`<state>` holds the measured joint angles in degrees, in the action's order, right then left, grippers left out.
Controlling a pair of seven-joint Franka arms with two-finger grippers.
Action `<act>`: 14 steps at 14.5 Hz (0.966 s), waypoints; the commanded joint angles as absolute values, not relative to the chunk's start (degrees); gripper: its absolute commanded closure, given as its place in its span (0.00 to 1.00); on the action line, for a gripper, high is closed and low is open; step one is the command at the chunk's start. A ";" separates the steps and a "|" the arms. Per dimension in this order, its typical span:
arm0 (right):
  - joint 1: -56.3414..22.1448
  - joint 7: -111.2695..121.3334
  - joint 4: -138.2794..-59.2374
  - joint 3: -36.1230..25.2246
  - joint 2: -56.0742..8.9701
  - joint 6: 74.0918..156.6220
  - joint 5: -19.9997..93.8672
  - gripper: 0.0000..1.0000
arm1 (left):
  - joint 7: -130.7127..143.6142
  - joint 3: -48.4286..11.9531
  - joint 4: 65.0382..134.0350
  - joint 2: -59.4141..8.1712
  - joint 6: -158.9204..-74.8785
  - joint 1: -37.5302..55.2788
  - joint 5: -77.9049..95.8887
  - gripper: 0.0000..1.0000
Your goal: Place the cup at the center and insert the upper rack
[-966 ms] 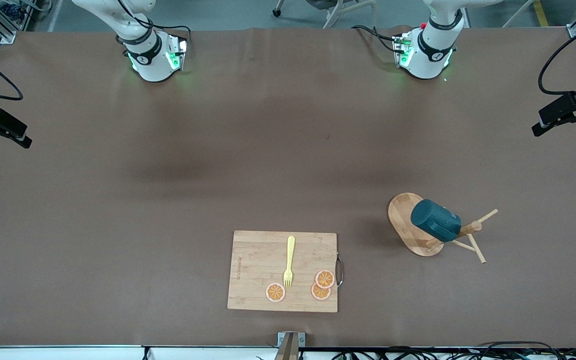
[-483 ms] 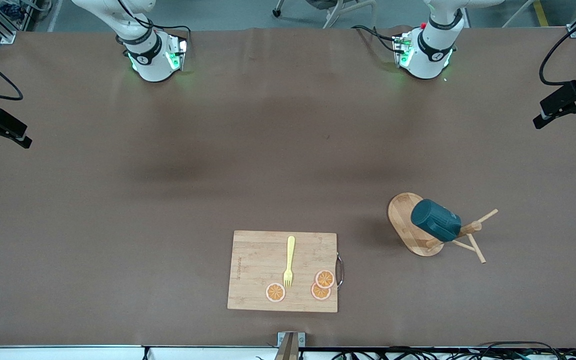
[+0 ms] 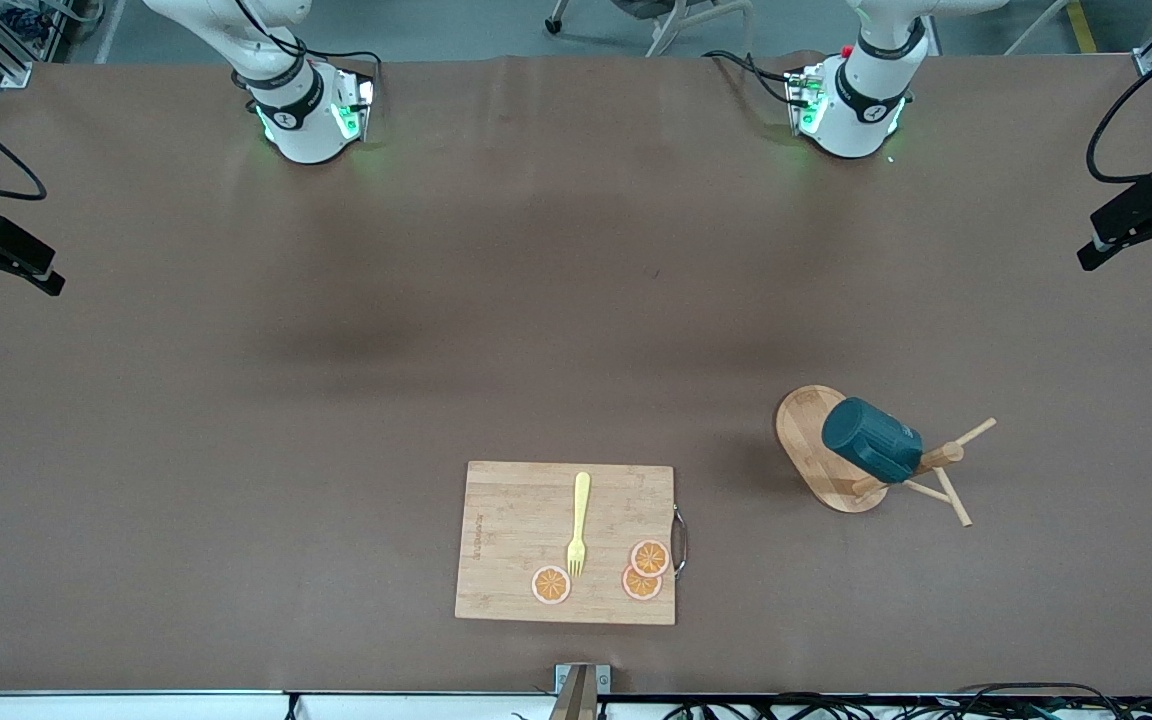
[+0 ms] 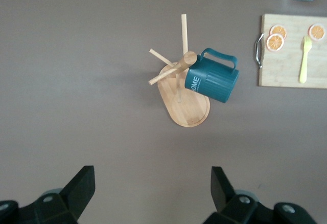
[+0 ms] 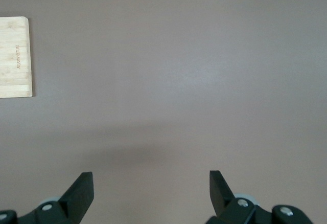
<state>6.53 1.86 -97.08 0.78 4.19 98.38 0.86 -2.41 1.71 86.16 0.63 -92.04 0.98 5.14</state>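
The dark teal cup (image 3: 871, 438) sits tilted on a peg of the upper rack (image 3: 804, 432), its mouth toward the post, toward the left arm's end of the table. In the left wrist view the cup (image 4: 212, 83) and rack (image 4: 190, 112) lie well below my left gripper (image 4: 152, 183), which is open and empty. That left gripper (image 3: 1128, 267) hangs high in the air. My right gripper (image 3: 16, 289) also waits high up, open and empty (image 5: 152, 185), over bare table.
A bamboo cutting board (image 3: 516, 520) lies near the table's front edge, with a yellow fork (image 3: 578, 525) and three orange slices (image 3: 551, 585) on it. Its corner (image 5: 14, 55) shows in the right wrist view.
The left gripper has drifted slightly toward the left arm's end of the table. The right gripper, cup and rack have not moved.
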 commanded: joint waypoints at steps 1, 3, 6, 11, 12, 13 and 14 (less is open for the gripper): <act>7.29 1.32 -97.56 1.32 5.19 96.51 0.35 0.00 | -4.22 2.02 86.13 0.09 -92.72 1.58 3.69 0.00; 7.38 1.41 -97.38 1.32 5.19 96.68 0.35 0.00 | -4.31 2.02 86.40 0.18 -92.38 1.58 2.91 0.00; 7.38 1.41 -97.38 1.32 5.19 96.59 0.35 0.00 | -4.13 1.76 86.48 0.18 -91.94 1.93 1.67 0.00; 7.47 1.41 -97.29 1.23 5.10 96.94 0.53 0.00 | -3.60 1.67 86.48 0.26 -91.93 1.93 1.58 0.00; 7.38 1.41 -97.21 1.32 5.10 96.94 0.53 0.00 | -3.60 1.76 86.48 0.26 -91.93 1.93 1.58 0.00; 7.38 1.41 -97.21 1.32 5.10 96.86 0.53 0.00 | -3.60 1.76 86.48 0.26 -91.93 1.93 1.50 0.00; 7.38 1.41 -97.03 1.23 5.10 96.68 0.53 0.00 | -3.60 1.67 86.48 0.26 -92.02 1.93 1.49 0.00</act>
<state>6.53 1.79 -96.93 0.74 4.19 97.14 0.86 -3.41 1.63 86.25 -0.28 -92.13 1.67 2.73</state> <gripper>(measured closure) 0.000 0.000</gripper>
